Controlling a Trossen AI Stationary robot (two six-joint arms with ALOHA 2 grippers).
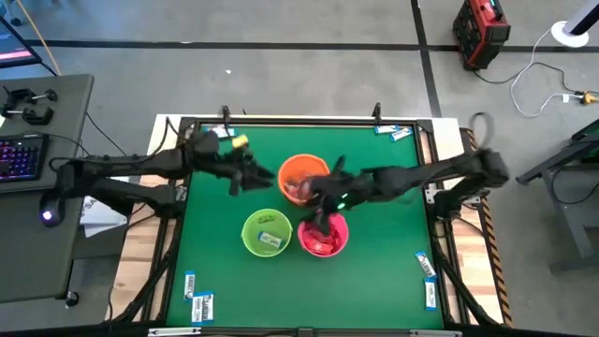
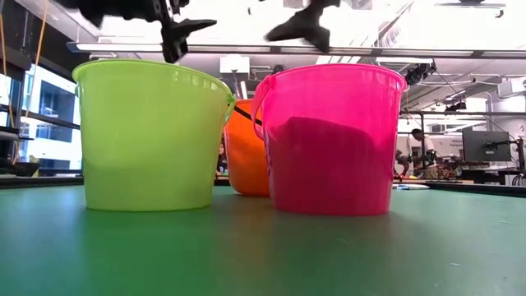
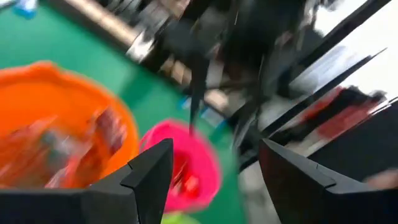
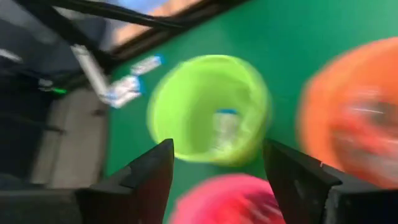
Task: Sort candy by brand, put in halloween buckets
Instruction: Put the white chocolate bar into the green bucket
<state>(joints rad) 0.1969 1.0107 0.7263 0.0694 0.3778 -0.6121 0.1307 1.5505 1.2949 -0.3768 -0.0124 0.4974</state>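
Bucket contents seen from high and wrist views: blue-white candy [image 1: 270,241] lies crosswise in green bucket [image 1: 267,233]. Right gripper [image 1: 323,225] spread over pink bucket [image 1: 324,237]; left gripper [image 1: 271,176] spread, empty.

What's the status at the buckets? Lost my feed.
Right gripper open over pink bucket, nothing held. Left gripper open beside orange bucket. Candy in green bucket. No obstruction.

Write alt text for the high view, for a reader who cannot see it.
Three buckets cluster mid-table on the green mat: orange bucket, lime green bucket, hot pink bucket. The right tool hangs open over the pink one; the left tool hovers beside the orange one. Blue-and-white candies lie near the edges.
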